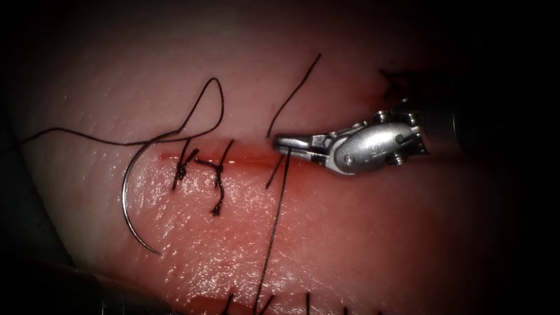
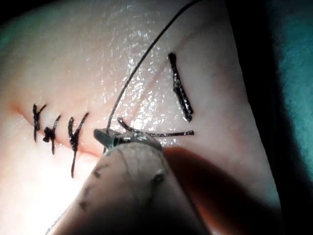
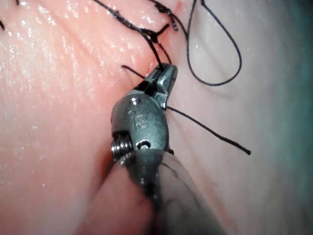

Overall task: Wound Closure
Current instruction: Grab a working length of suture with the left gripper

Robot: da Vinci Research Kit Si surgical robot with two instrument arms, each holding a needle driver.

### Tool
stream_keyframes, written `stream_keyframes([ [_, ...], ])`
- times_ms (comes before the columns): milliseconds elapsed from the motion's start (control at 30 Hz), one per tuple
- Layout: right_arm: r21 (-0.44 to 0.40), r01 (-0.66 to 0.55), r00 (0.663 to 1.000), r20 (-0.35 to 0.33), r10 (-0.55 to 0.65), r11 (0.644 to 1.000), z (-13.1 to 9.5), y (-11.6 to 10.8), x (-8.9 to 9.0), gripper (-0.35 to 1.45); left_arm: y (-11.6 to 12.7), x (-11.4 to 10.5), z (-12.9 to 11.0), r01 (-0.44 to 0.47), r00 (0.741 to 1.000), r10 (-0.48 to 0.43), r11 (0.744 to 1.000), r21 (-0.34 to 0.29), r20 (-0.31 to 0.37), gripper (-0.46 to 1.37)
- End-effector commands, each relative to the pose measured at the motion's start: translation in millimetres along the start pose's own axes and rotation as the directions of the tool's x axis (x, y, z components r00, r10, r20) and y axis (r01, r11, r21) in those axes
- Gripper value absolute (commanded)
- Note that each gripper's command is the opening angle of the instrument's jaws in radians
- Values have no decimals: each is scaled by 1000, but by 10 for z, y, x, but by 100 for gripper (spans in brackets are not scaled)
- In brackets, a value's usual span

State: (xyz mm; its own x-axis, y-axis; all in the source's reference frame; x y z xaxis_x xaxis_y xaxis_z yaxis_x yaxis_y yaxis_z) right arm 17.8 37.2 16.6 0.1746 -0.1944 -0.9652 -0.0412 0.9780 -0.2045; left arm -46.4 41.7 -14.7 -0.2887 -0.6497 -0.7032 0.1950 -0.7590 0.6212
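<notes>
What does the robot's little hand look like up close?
The right hand is shiny silver metal, with two short, slim jaws on a rounded, smooth wrist piece. A small stamped marking sits on that rounded part, too small to read, and little screws and pins stick out by its hinge. Behind it runs a dark, thin round shaft. In the right wrist view, the same hand shows a threaded screw on its side.

The tissue (image 1: 361, 233) is pale, glossy pork belly with a horizontal cut (image 1: 245, 158) edged in red fluid, crossed at its left part by two knotted dark stitches (image 1: 201, 172). The curved needle (image 1: 131, 201) lies free on the surface just left of the stitches, not in the tissue. Dark thread (image 1: 204, 102) loops above the cut, and another strand (image 1: 274, 227) runs down from it.
</notes>
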Motion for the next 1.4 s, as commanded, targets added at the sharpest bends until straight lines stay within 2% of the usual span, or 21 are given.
stream_keyframes([
  [33, -1, 1, 1000, 0, -1, 1000, 0, 0, 0, -35, -2, -2, -2, 6, 1000, -6, 1000, -10, -6, -35],
  [267, 1, 1, 1000, -2, -1, 1000, 0, -3, 4, -35, -30, -19, -14, 33, 999, -33, 999, 18, -19, -35],
  [600, 2, -4, 1000, -3, 4, 1000, -3, -8, 9, -35, -57, -51, -37, 67, 998, -68, 996, 56, 13, -35],
  [1067, -1, -30, 1000, 2, 30, 1000, -8, -12, 18, -35, -80, -103, -100, 107, 991, -116, 988, 115, 73, -35],
  [1400, 2, -48, 999, -1, 48, 999, -8, -19, 27, -35, -92, -136, -132, 105, 985, -124, 982, 159, 116, -35],
])
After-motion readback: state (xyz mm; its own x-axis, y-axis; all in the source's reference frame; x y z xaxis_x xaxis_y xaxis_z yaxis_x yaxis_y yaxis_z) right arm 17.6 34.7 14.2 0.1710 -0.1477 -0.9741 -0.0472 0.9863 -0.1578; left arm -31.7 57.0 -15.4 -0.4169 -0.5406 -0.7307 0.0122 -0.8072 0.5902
